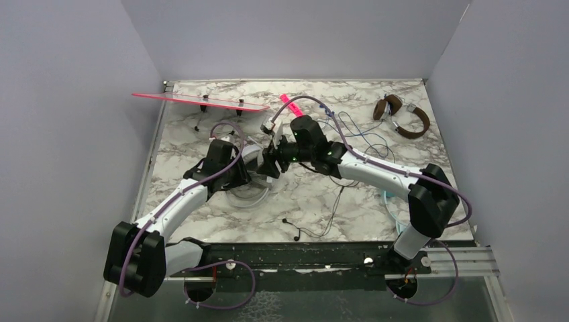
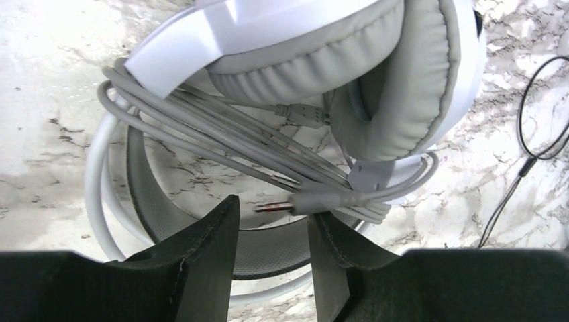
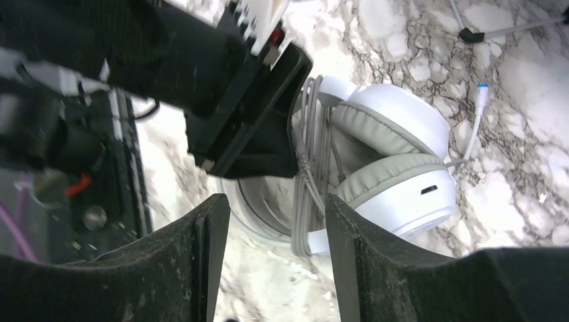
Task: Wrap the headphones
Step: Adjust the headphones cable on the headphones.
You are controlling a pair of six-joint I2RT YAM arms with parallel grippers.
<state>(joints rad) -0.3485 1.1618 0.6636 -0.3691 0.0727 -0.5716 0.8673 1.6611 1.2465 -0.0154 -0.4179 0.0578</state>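
The white-grey headphones (image 2: 402,80) lie on the marble table with their grey cord (image 2: 201,127) wound in several loops beside the folded cups. My left gripper (image 2: 274,208) stands partly open over the headband. The cord's plug (image 2: 322,200) rests at the right fingertip, its metal tip poking into the gap. My right gripper (image 3: 275,201) is open and empty just beside the cord bundle (image 3: 305,188) and the white cups (image 3: 396,168). From above, both grippers (image 1: 253,173) (image 1: 270,164) meet over the white set (image 1: 249,194). The brown headphones (image 1: 410,124) lie at the back right.
A pink strip on small stands (image 1: 201,100) sits at the back left. Thin dark cables (image 1: 335,201) trail across the middle of the table. A sliver of teal (image 1: 388,200) shows under the right arm. Grey walls enclose the table on three sides.
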